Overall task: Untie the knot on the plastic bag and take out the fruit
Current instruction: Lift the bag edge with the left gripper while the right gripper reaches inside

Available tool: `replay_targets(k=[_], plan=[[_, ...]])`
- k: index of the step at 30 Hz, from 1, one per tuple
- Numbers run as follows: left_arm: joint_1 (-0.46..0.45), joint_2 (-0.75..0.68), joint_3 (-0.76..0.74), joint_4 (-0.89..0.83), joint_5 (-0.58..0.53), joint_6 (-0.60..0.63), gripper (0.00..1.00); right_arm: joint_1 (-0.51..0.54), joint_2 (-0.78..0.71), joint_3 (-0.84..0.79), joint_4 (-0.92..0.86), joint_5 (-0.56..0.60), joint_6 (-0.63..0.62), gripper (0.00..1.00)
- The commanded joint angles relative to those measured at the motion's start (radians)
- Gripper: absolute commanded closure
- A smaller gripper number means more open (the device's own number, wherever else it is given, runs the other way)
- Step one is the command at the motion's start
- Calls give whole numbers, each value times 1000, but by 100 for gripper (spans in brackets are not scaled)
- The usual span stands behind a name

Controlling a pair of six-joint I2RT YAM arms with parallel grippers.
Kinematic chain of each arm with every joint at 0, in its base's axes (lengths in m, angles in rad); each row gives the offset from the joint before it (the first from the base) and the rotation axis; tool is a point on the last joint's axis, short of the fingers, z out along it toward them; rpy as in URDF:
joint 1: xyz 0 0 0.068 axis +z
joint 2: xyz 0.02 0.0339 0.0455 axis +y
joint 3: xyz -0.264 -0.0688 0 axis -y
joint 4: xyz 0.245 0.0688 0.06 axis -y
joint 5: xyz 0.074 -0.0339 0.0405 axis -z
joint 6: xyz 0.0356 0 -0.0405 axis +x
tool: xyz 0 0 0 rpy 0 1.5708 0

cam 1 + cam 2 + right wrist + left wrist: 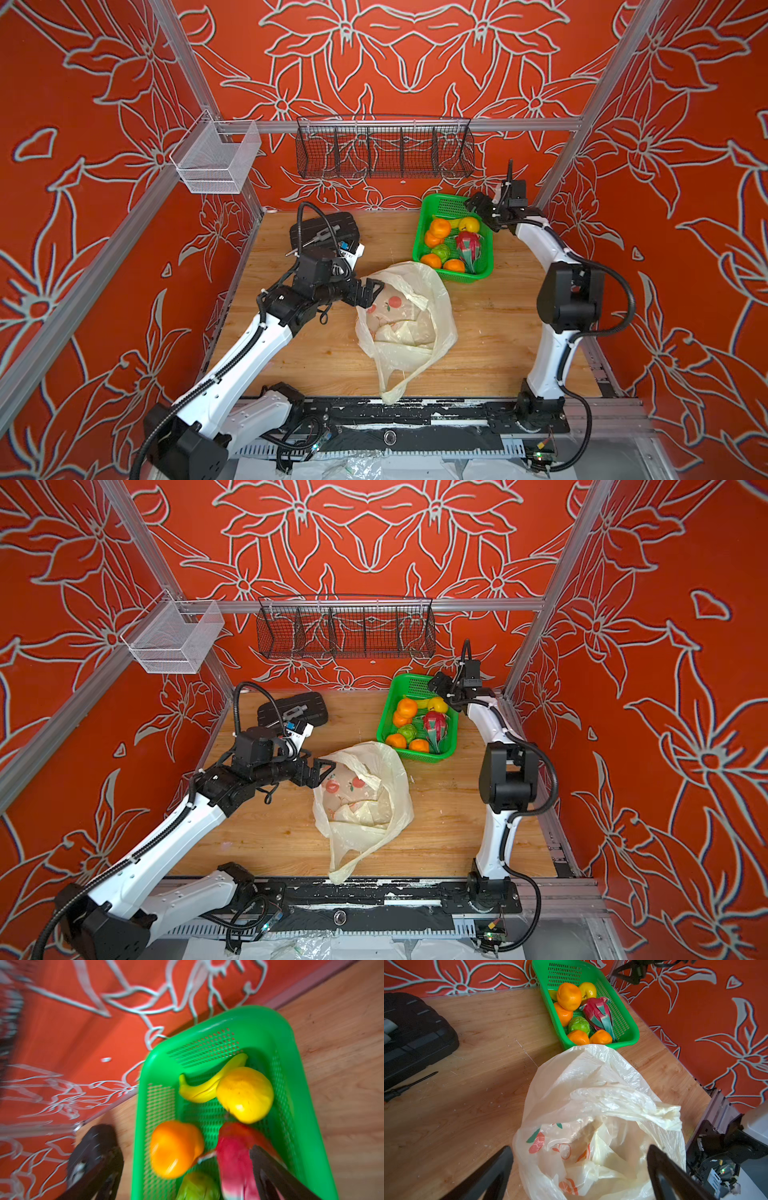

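Note:
The plastic bag lies slack mid-table, its mouth gaping wide; one handle loop trails toward the front edge. No knot shows in any view, and no fruit shows inside the bag. My left gripper is open at the bag's left rim, its jaws straddling the plastic. The fruit sits in the green basket: oranges, a dragon fruit, a green fruit and a yellow one. My right gripper hangs open and empty over the basket's back right corner.
A yellow banana lies in the basket too. A black tool case sits at the back left, behind my left wrist. On the back rail hangs a black wire basket, and on the left rail a white mesh bin.

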Motion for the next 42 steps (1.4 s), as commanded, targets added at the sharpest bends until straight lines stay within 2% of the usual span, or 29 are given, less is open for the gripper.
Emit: replay_targets(k=[1,5,10,17,20,24,28,29,33,35,37,39,42], plan=[[-10,56,55,-27,115,167,1,25,-175,-129,37,-79,-77,3],[-58,109,107,-7,130,292,1,78,-374,-279,-36,-115,-169,4],[-216,141,145,34,17,534,2,178,-548,-420,-155,-81,-239,4],[-342,187,150,-6,-99,910,3,292,-745,-649,-192,-55,-212,5],[-356,214,151,-6,-149,992,3,300,-824,-720,-196,-45,-170,5],[-357,257,151,25,-214,1040,3,303,-896,-750,-223,-47,-148,6],[-357,322,176,75,-302,1011,13,313,-952,-736,-250,-51,-144,7],[-356,336,185,86,-313,989,21,316,-964,-734,-254,-48,-135,7],[-356,357,225,124,-314,819,72,350,-1020,-746,-248,-48,-121,9],[-355,358,246,136,-301,706,89,375,-1057,-778,-230,-45,-137,14],[-355,353,252,171,-291,595,98,409,-1089,-802,-230,-43,-167,15],[-354,358,284,168,-313,456,100,456,-1113,-821,-228,-37,-195,16],[-355,399,407,48,-372,242,100,562,-1134,-860,-198,-10,-205,17]])
